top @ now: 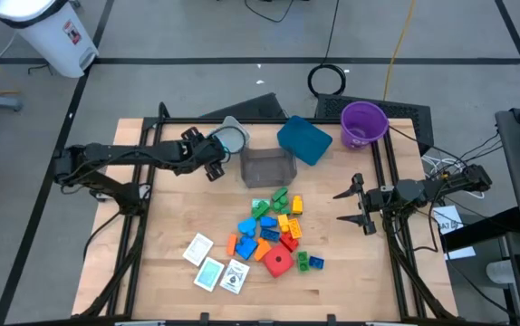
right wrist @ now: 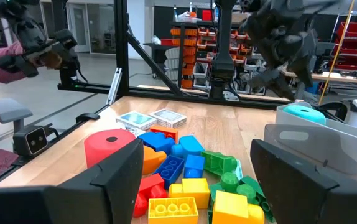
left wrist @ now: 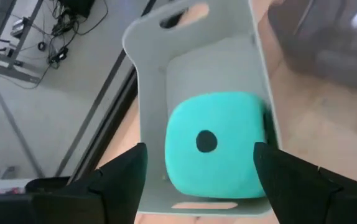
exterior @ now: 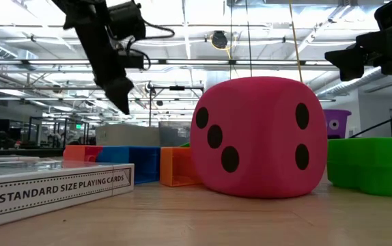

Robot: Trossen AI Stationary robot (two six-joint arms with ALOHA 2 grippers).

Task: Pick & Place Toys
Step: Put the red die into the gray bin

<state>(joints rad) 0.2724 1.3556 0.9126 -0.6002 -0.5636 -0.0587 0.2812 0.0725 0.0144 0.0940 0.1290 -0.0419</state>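
Toys: bricks (top: 274, 226), red cube (top: 279, 263) and three cards (top: 215, 267) lie heaped at the table's (top: 351, 281) near centre; beyond, the cyan cube (left wrist: 216, 144) sits in the grey bin (left wrist: 157, 81) beneath the left gripper (top: 213, 156), fingers apart. Right gripper (top: 355, 206) waits beside the heap, fingers apart.

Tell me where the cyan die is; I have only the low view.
Observer: The cyan die lies inside the grey bin, next to the dark bin.
Operator: Report the left end effector.
Observer: The left end effector hangs open over that grey bin, one finger on each side of the die.
Operator: Report the right one.
Observer: The right end effector is open near the table's right edge, apart from the brick pile.
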